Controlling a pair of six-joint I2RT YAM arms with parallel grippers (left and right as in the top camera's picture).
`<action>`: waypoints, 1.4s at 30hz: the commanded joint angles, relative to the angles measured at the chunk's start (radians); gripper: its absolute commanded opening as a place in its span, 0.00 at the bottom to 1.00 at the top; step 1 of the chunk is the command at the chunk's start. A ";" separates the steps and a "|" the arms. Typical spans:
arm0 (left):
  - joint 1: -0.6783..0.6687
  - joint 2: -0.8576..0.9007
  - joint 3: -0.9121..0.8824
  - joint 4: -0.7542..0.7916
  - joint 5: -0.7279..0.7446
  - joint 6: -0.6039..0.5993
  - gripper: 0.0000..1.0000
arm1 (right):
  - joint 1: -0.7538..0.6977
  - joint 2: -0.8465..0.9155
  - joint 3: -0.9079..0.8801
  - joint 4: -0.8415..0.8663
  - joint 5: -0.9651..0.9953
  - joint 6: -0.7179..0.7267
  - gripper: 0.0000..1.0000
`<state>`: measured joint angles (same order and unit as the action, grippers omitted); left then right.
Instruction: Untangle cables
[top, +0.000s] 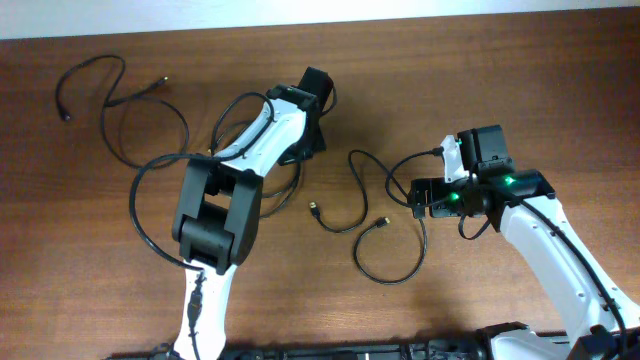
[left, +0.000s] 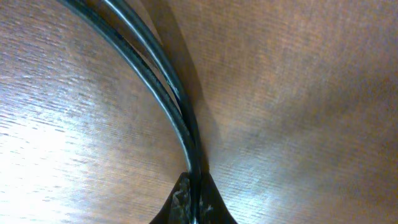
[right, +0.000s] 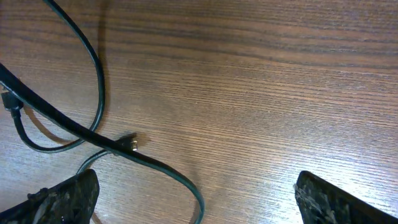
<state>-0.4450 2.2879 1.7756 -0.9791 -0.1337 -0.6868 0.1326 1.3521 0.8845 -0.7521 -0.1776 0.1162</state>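
Observation:
Several thin black cables lie on the brown wooden table (top: 500, 80). One cable (top: 120, 95) loops at the far left. A bigger loop (top: 137, 205) runs round my left arm. Another cable (top: 385, 272) with small plug ends (top: 313, 210) curls in the middle. My left gripper (top: 300, 148) is down on the table, shut on two cable strands (left: 168, 81) that run up from its fingertips (left: 194, 202). My right gripper (top: 418, 197) is open. A cable (right: 155, 165) curves between its fingertips (right: 196, 186), near the left one, and a plug (right: 130, 143) lies just beyond.
The table's far edge meets a pale wall (top: 400, 10) at the top. The arm bases and their thicker wires (top: 400, 348) sit along the front edge.

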 joint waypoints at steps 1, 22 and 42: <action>0.002 -0.060 -0.041 -0.052 0.023 0.136 0.00 | 0.005 -0.001 0.000 -0.001 -0.006 -0.004 0.99; 0.307 -0.521 -0.041 -0.459 -0.211 -0.039 0.00 | 0.005 -0.001 0.000 0.000 -0.005 -0.004 1.00; 1.004 -0.645 -0.042 -0.206 0.589 0.834 0.00 | 0.005 -0.001 0.000 0.000 -0.005 -0.004 1.00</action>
<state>0.5945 1.6039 1.7313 -1.1767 0.0193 -0.2268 0.1326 1.3521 0.8841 -0.7525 -0.1776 0.1162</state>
